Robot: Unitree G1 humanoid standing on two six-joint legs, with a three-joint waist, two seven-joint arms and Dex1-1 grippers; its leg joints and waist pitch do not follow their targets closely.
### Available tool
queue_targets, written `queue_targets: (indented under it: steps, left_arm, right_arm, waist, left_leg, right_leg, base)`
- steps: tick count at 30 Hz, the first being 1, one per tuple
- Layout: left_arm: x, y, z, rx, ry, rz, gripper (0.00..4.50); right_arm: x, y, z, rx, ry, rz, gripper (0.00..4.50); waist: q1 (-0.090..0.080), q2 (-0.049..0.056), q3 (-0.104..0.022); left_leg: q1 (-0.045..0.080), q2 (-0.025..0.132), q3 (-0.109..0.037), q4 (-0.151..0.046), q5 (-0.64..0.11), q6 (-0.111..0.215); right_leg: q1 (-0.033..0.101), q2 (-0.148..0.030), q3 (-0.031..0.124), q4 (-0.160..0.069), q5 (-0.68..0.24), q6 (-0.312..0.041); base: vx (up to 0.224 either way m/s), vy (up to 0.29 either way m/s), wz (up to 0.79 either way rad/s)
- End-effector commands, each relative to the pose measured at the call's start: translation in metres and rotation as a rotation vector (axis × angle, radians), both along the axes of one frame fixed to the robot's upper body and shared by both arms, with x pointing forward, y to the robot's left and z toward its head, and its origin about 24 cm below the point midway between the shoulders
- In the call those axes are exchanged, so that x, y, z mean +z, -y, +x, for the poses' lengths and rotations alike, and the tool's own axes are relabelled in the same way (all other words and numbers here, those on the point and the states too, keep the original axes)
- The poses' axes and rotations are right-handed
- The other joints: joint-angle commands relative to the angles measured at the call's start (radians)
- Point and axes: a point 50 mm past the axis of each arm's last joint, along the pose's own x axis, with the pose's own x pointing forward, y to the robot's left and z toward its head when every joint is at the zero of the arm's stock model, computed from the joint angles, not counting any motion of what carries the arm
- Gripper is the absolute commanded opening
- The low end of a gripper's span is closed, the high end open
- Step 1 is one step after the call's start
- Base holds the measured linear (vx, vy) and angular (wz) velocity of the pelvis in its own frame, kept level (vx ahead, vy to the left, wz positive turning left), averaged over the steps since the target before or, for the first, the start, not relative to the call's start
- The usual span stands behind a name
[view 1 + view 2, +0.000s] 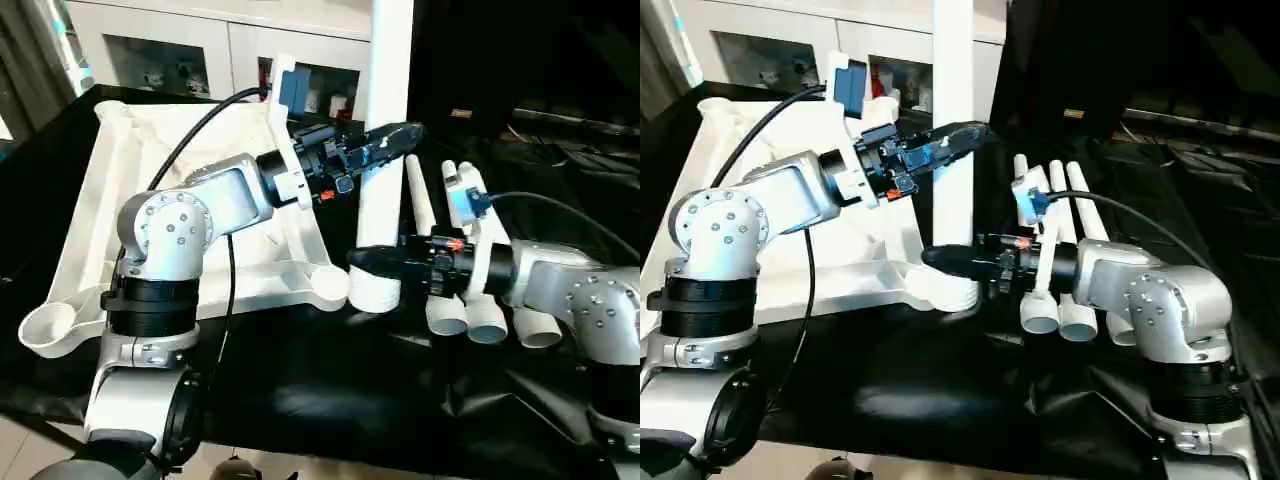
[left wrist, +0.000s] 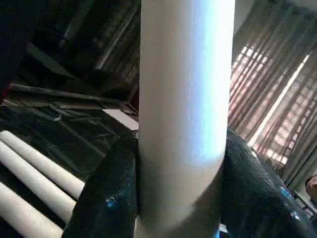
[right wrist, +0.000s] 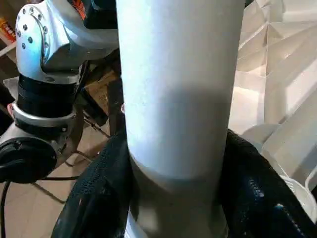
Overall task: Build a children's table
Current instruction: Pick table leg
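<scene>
The white tabletop (image 1: 130, 180) lies underside up on the black-covered table. One white leg (image 1: 390, 60) is held upright in the air by the tabletop's near right corner socket (image 1: 328, 285); its foot is clear of the socket. My left gripper (image 1: 388, 140) is shut on this leg at mid height, with a black finger (image 2: 109, 193) pressed on each side. My right gripper (image 1: 372, 262) grips the same leg just above its foot, and its fingers (image 3: 99, 198) hug both sides. Three more legs (image 1: 425, 215) lie side by side to the right.
A white glass-door cabinet (image 1: 200, 60) stands behind the table. The tabletop's near left corner socket (image 1: 45, 330) sits close to the table's front edge. Dark clutter fills the back right. My right forearm rests over the lying legs (image 1: 1080, 205).
</scene>
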Motion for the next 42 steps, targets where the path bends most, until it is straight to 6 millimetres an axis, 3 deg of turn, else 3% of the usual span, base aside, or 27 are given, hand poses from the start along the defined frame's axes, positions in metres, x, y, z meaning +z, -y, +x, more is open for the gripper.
queue_targets:
  steps: [1, 4, 9, 10, 15, 19, 32, 33, 34, 42]
  left_arm:
    - [0.007, 0.004, -0.004, 0.015, 0.046, 0.008, 2.58]
    - [0.001, 0.006, -0.004, 0.086, 0.079, 0.09, 2.9]
    - [-0.002, 0.01, -0.008, 0.109, 0.059, 0.084, 2.99]
    - [-0.003, 0.011, -0.009, 0.113, 0.053, 0.081, 2.73]
    - [-0.005, 0.014, -0.009, 0.126, 0.035, 0.055, 2.33]
    - [-0.004, 0.017, -0.01, 0.104, 0.034, 0.043, 2.0]
    - [-0.011, 0.021, -0.011, 0.099, 0.069, 0.088, 1.87]
    - [-0.01, 0.02, -0.01, 0.103, 0.069, 0.084, 1.87]
    - [-0.01, 0.02, -0.009, 0.104, 0.073, 0.082, 1.87]
    - [-0.01, 0.015, -0.007, 0.095, 0.088, 0.075, 1.86]
  right_arm:
    - [-0.005, 0.007, 0.004, -0.075, -0.006, -0.041, 1.99]
    - [-0.007, 0.007, 0.008, -0.113, 0.009, -0.057, 1.96]
    - [-0.008, 0.007, 0.01, -0.134, 0.022, -0.073, 1.96]
    - [-0.008, 0.006, 0.01, -0.135, 0.024, -0.076, 1.96]
    - [-0.011, 0.003, 0.009, -0.12, 0.034, -0.1, 1.96]
    - [-0.012, 0.002, 0.009, -0.109, 0.04, -0.119, 1.95]
    - [-0.015, 0.002, 0.009, -0.107, 0.088, -0.193, 1.95]
    - [-0.015, 0.002, 0.011, -0.115, 0.093, -0.196, 2.51]
    - [-0.014, 0.002, 0.011, -0.113, 0.09, -0.187, 2.65]
    - [-0.005, 0.007, 0.01, -0.052, 0.119, -0.165, 3.18]
  waist:
    - [0.0, 0.01, -0.084]
    - [0.0, 0.01, -0.084]
    - [-0.001, 0.008, -0.083]
    - [-0.001, 0.008, -0.083]
    - [-0.001, 0.003, -0.082]
    - [-0.001, 0.005, -0.083]
    - [-0.003, 0.004, -0.082]
    - [-0.003, 0.003, -0.083]
    - [-0.003, 0.002, -0.083]
    - [-0.003, -0.002, -0.082]
  left_leg:
    - [0.002, 0.041, -0.008, -0.058, -0.009, -0.014]
    - [0.001, 0.043, -0.009, -0.059, -0.009, -0.018]
    - [0.001, 0.04, -0.008, -0.059, -0.012, -0.02]
    - [0.001, 0.042, -0.008, -0.059, -0.014, -0.019]
    - [-0.001, 0.04, -0.007, -0.058, -0.013, -0.011]
    - [0.0, 0.039, -0.007, -0.058, -0.006, -0.008]
    - [0.0, 0.04, -0.007, -0.057, -0.008, -0.005]
    - [0.001, 0.04, -0.006, -0.057, -0.006, -0.004]
    - [0.0, 0.04, -0.006, -0.056, -0.006, -0.003]
    - [0.0, 0.04, -0.005, -0.056, -0.005, 0.007]
  right_leg:
    - [0.064, -0.08, 0.049, -0.069, 0.039, -0.205]
    - [0.065, -0.08, 0.049, -0.07, 0.038, -0.191]
    - [0.065, -0.078, 0.049, -0.07, 0.034, -0.191]
    - [0.065, -0.079, 0.05, -0.069, 0.035, -0.192]
    - [0.065, -0.078, 0.05, -0.074, 0.01, -0.181]
    - [0.064, -0.077, 0.05, -0.073, 0.015, -0.175]
    - [0.064, -0.077, 0.051, -0.073, 0.018, -0.173]
    - [0.064, -0.077, 0.05, -0.072, 0.019, -0.174]
    - [0.064, -0.077, 0.05, -0.072, 0.019, -0.175]
    - [0.065, -0.077, 0.051, -0.071, 0.018, -0.181]
  base:
    - [0.0, 0.0, 0.0]
    - [0.0, 0.0, 0.0]
    - [0.0, 0.0, 0.0]
    - [0.0, 0.0, 0.0]
    - [0.0, 0.0, 0.0]
    - [0.0, 0.0, 0.0]
    - [0.0, 0.0, 0.0]
    - [0.0, 0.0, 0.0]
    - [0.0, 0.0, 0.0]
    - [0.0, 0.0, 0.0]
